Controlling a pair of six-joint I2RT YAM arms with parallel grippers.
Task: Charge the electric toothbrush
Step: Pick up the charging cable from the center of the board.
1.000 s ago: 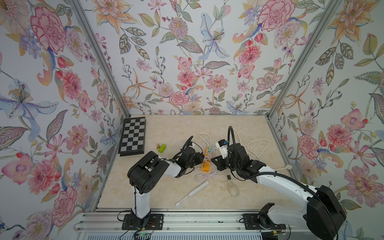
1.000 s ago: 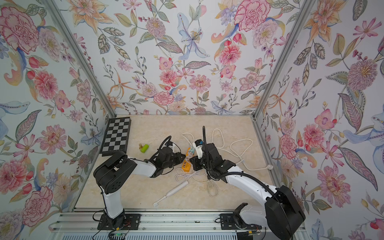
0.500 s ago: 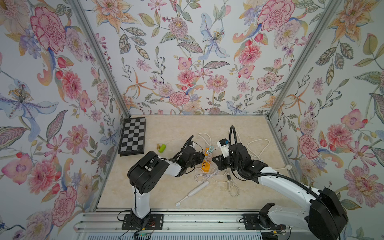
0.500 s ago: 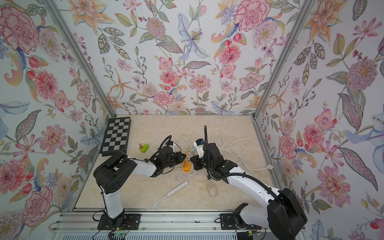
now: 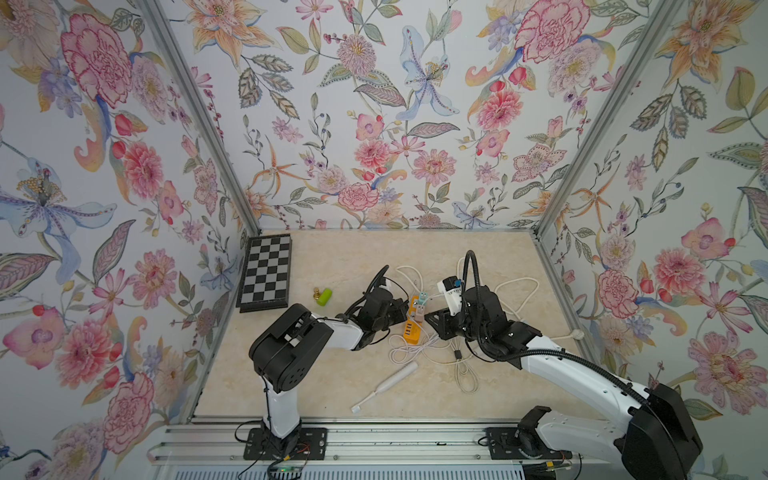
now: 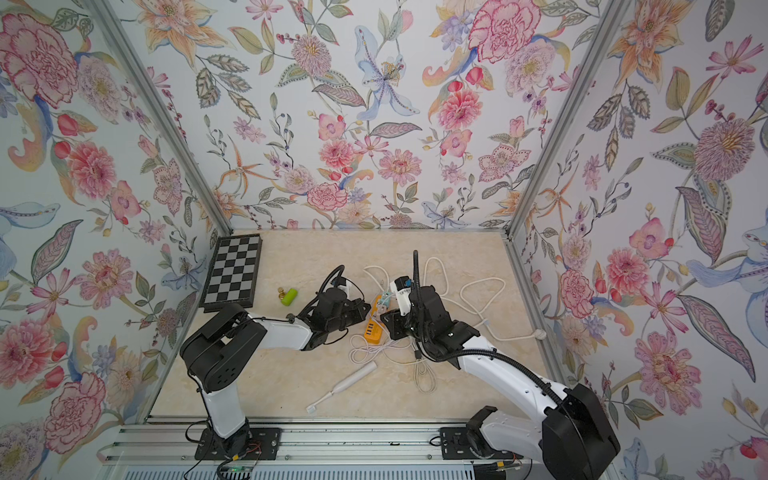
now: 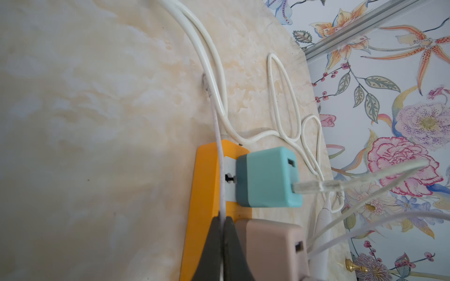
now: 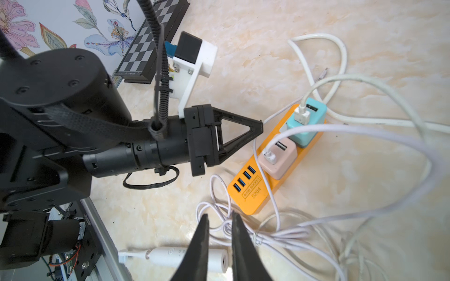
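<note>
While the white electric toothbrush (image 5: 384,385) lies flat on the marbled worktop (image 5: 332,257), low and centre in both top views and apart from both arms, the left pincer (image 7: 222,219) is clamped on a thin white cable (image 7: 217,131) that runs across an orange power strip (image 7: 204,185). A teal USB adapter (image 7: 267,177) and a pink USB adapter (image 7: 272,245) sit plugged into that strip. The right pincer (image 8: 220,215) hovers above loose cable loops (image 8: 280,233), its jaws narrowly apart, gripping nothing. A chessboard (image 5: 266,270) rests at the worktop's upper left.
</note>
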